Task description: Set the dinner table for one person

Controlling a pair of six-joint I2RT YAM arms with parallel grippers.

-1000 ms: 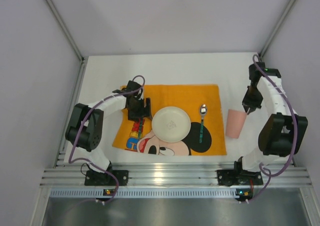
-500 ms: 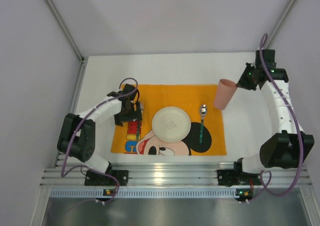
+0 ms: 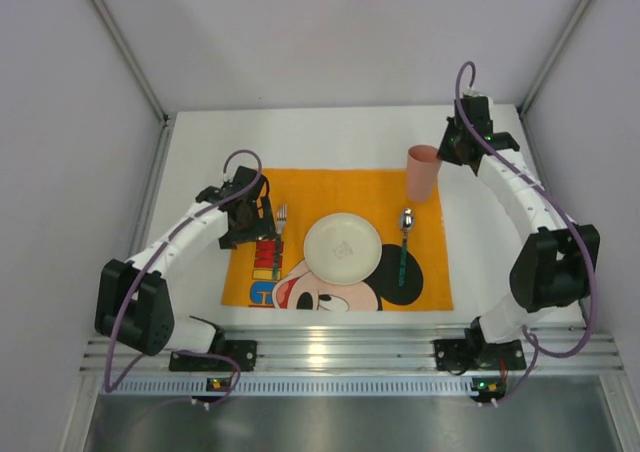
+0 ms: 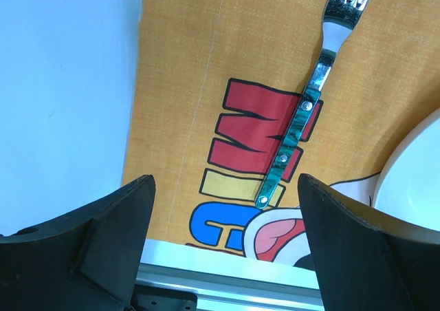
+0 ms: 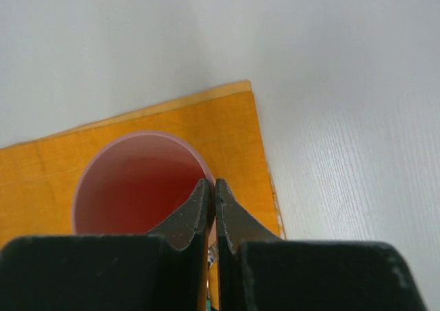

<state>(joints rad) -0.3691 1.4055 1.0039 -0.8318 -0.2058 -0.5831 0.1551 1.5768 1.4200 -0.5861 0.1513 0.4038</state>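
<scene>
Pink cup (image 3: pixel 421 175) in right hand (image 5: pixel 212 185)

Two arms of the same build.
- left arm (image 3: pixel 195 227): white link shells, bulky black joint housings, black bolted base plate (image 3: pixel 212 354).
- right arm (image 3: pixel 520 192): same white and black scheme, small green light (image 3: pixel 487 135) near wrist.
- purple cables (image 3: pixel 244 153): thin, looped along each arm from base to wrist.
- left pincer (image 4: pixel 225 180): matte black fingers (image 4: pixel 113 239), broad, faceted, wedge-shaped.
- right pincer (image 5: pixel 211 187): black fingers (image 5: pixel 189 221), thick at root, tapering to thin curved tips, faintly grainy finish.
</scene>
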